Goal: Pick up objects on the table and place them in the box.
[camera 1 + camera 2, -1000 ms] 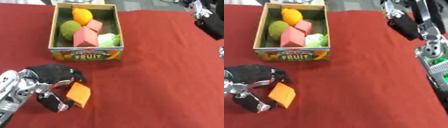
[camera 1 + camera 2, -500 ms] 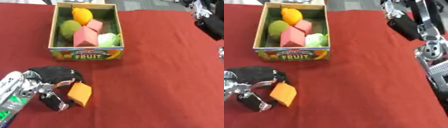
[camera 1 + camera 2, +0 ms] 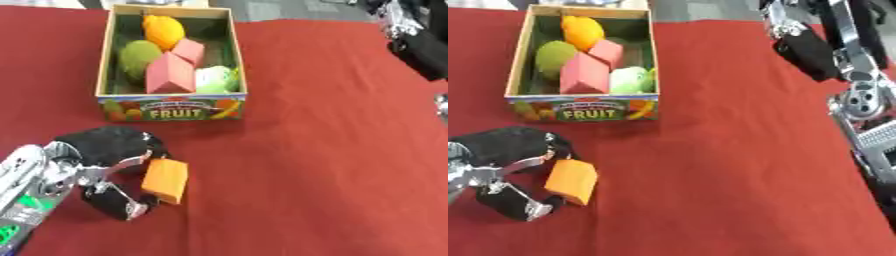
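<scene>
- The left hand (image 3: 109, 172) is at the near left of the desk (image 3: 332, 165), which is covered in red cloth; its silver and black forearm enters from the near left corner.
- Its fingers (image 3: 114, 145) curl over from the far side and its thumb (image 3: 118, 202) comes in from the near side, with an orange block (image 3: 165, 180) at their tips.
- The orange block is a thick, squarish piece, with its left side at the tips of the fingers and thumb; whether it touches the cloth cannot be told.
- Just beyond the hand, towards the far left, stands the box (image 3: 172, 110), an open cardboard tray with "FRUIT" printed on its near wall among pictures of fruit.
- Inside the box, a large pink wedge (image 3: 169, 75) lies in the near middle, with a pale green piece (image 3: 214, 80) at its right against the right wall.
- A round green fruit (image 3: 138, 57) sits at the left of the wedge, and a smaller pink block (image 3: 189, 50) lies just beyond the wedge.
- An orange fruit (image 3: 163, 30) lies at the far end of the box.
- The right hand (image 3: 807, 52) hangs over the far right of the desk, well apart from the box; it shows as a black shape below silver arm parts, and its fingers cannot be made out.
</scene>
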`<state>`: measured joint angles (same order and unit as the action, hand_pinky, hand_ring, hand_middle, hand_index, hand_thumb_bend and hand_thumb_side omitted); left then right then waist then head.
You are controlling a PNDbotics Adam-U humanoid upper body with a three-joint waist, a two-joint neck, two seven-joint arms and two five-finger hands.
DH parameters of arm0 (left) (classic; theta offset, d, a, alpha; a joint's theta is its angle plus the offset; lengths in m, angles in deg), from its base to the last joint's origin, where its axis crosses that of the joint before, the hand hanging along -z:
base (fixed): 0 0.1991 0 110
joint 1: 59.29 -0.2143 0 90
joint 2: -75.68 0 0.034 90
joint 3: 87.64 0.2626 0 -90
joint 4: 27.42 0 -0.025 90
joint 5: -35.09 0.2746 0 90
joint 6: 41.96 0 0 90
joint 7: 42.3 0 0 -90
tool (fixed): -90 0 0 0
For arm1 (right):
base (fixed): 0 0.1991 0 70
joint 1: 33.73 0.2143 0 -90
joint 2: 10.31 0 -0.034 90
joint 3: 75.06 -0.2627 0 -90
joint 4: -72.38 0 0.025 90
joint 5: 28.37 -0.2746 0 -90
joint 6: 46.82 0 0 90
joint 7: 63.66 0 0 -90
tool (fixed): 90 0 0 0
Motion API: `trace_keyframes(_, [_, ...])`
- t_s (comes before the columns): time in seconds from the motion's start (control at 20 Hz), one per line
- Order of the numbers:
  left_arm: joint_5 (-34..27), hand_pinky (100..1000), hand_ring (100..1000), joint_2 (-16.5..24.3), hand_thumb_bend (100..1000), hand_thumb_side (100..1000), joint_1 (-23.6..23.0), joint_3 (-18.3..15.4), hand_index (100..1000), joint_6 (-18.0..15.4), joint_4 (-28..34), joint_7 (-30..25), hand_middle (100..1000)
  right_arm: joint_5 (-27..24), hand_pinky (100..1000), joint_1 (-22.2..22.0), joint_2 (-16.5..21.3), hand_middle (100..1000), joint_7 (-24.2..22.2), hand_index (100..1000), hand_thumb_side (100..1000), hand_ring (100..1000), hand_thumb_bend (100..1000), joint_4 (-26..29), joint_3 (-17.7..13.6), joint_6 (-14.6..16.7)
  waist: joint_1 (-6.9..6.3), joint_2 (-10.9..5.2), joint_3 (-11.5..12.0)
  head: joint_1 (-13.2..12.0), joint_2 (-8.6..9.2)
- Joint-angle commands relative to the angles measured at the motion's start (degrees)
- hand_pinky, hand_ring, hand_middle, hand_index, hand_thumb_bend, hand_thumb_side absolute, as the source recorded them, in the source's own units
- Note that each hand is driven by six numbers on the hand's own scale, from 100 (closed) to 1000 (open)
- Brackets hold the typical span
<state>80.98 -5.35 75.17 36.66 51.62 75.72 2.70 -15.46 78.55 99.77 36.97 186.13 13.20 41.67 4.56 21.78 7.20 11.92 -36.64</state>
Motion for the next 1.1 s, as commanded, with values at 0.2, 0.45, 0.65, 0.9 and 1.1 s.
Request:
trace_keyframes(0.2, [1.0, 744, 691, 3.3, 100, 233, 0.7, -3.6, 724, 2.1, 8.7, 2.7, 609, -0.3, 842, 0.2, 1.7, 719, 0.3, 857, 715, 825, 100, 0.8, -0.9, 0.0, -0.12, -0.68, 0.3, 0.9, 0.81])
trace_keyframes(0.45, [-3.0, 748, 693, 5.7, 100, 218, 4.3, -8.1, 724, 4.2, 11.4, 5.3, 609, -0.2, 842, 0.1, 2.1, 719, 0.4, 857, 712, 825, 100, 0.8, -1.0, 0.2, -0.30, -1.08, 0.5, 1.5, 0.44])
trace_keyframes(0.65, [-5.8, 753, 702, 7.6, 100, 221, 9.0, -12.8, 734, 7.2, 11.2, 7.3, 618, -0.3, 842, 0.0, 2.3, 719, 0.3, 857, 713, 825, 100, 0.8, -1.0, 0.3, -0.48, -1.21, 0.7, 1.8, 0.26])
trace_keyframes(0.9, [-6.3, 763, 714, 5.6, 100, 214, 15.8, -14.7, 748, 11.0, 5.5, 7.3, 632, -0.5, 842, 0.5, 2.4, 718, -0.1, 857, 713, 825, 100, 0.8, -0.6, 0.4, -0.67, -1.21, 0.4, 1.5, 0.37])
trace_keyframes(1.1, [-4.1, 764, 715, 1.9, 100, 215, 19.0, -15.1, 750, 12.4, 0.0, 8.4, 633, -0.6, 842, 0.8, 2.2, 718, -0.2, 857, 714, 825, 100, 0.8, -0.5, 0.4, -0.53, -1.01, 0.1, 1.2, 0.55])
